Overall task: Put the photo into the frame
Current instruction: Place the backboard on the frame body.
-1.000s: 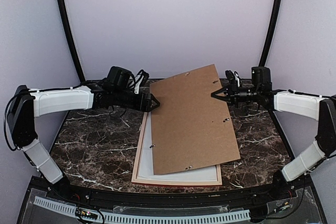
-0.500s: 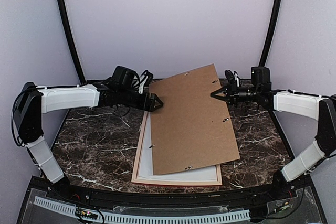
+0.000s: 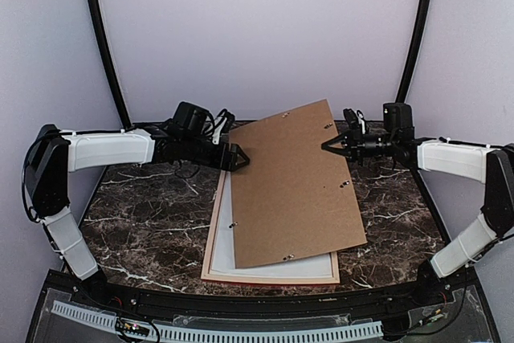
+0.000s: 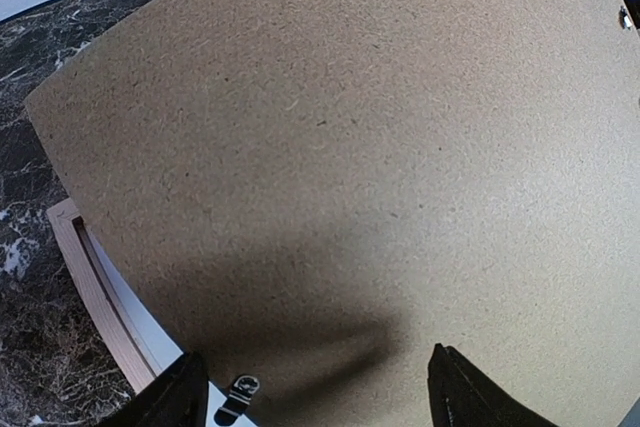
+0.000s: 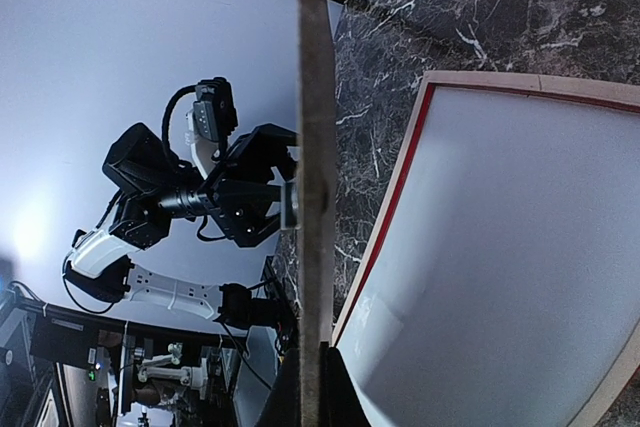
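Frame (image 3: pixel 212 240): lying face down on the counter (image 3: pixel 136 222), pale back rails showing and a white panel (image 3: pixel 309 267) sitting inside it; it is not shifting against the earlier views.
Backing board (image 3: pixel 293 186): hanging tilted over the frame, far edge raised and near corner sitting low over the white panel; it is barely moving compared with a second ago.
Left end effector (image 3: pixel 241 158): here's the change. It is now sitting right at the board's left edge, where a second ago it was a touch further back. It is released, with fingers spread and narrowing only slightly. Whether it is touching the board, I cannot tell.
Right end effector (image 3: pixel 328 145): staying clenched on the board's far right edge and holding that side up.
Meaning: a second grip seems to be coming, so the board can be lifted clear and the frame opened for loading.
Photo: not showing in any view; it may be lying under the board, but I can't say.
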`<state>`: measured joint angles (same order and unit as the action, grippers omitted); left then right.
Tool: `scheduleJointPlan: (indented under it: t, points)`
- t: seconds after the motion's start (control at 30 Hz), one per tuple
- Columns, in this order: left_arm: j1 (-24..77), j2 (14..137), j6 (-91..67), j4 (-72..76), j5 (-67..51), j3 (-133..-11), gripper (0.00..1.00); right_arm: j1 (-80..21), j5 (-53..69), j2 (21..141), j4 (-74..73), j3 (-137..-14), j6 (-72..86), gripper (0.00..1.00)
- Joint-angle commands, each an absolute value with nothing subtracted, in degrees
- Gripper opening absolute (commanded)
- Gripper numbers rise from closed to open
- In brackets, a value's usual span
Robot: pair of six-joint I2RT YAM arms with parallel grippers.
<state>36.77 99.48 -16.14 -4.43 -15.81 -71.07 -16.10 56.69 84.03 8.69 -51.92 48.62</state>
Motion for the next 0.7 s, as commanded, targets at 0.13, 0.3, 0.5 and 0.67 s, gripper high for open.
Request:
scheduleJointPlan:
  t: [0.13,0.3,0.5,0.67]
  points:
    - [37.0,97.8,-18.8,-1.5,-21.5,-68.3,0.75,-16.6,59.0,84.7,13.4,-53.8,49.7,0.0]
    - [37.0,97.6,-19.7,-0.9,-22.6,-66.9,0.74,-16.6,59.0,85.0,13.4,-54.0,49.7,0.0]
    - [37.0,97.0,-20.3,-1.0,-22.8,-65.3,0.73,-16.6,59.0,85.5,13.2,-54.5,49.4,0.0]
    - [37.0,95.7,-20.6,-0.9,-22.5,-64.3,0.73,-16.6,58.8,86.0,12.7,-55.1,48.9,0.0]
